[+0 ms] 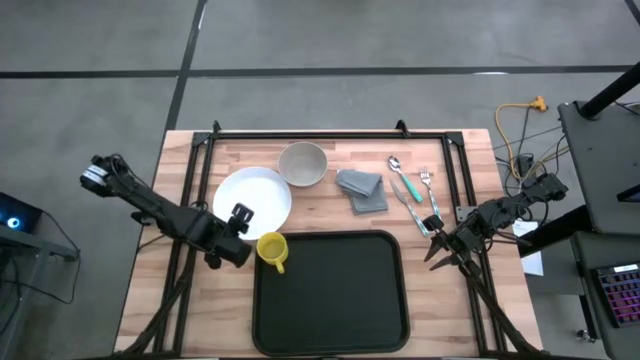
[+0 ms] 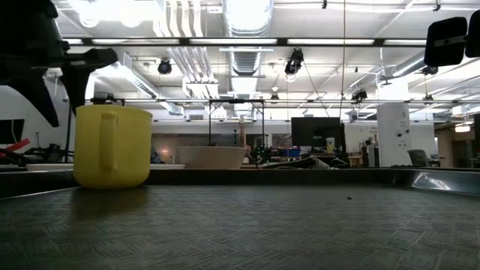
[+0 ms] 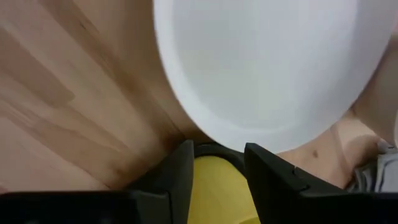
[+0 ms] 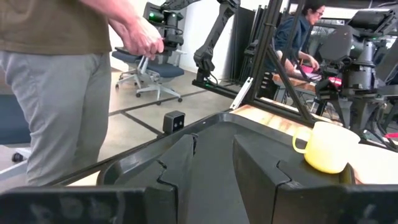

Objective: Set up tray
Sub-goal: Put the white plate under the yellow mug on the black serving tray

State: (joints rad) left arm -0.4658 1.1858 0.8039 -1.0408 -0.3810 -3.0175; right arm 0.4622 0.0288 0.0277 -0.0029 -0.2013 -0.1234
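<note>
You've got the tray [image 1: 331, 291] flat at the table's 6 o'clock edge, long side across. The yellow mug [image 1: 272, 248] stands upright on its 10 o'clock corner, handle toward 6. Left gripper [image 1: 238, 232] sits right by the mug at its 10 o'clock, above it; its fingers [image 3: 180, 171] are spread with the mug's rim showing in the gap, not clamped as far as you can see, though contact is hard to judge. Right gripper [image 1: 436, 243] hangs just off the tray's 2 o'clock corner, fingers [image 4: 177, 163] a little apart and empty. White plate [image 1: 252, 201] lies at the tray's 11, bowl [image 1: 302, 163] and grey cloth [image 1: 362, 189] at 12, cutlery [image 1: 410, 187] at 1. A person [image 4: 59, 74] stands beyond the table
</note>
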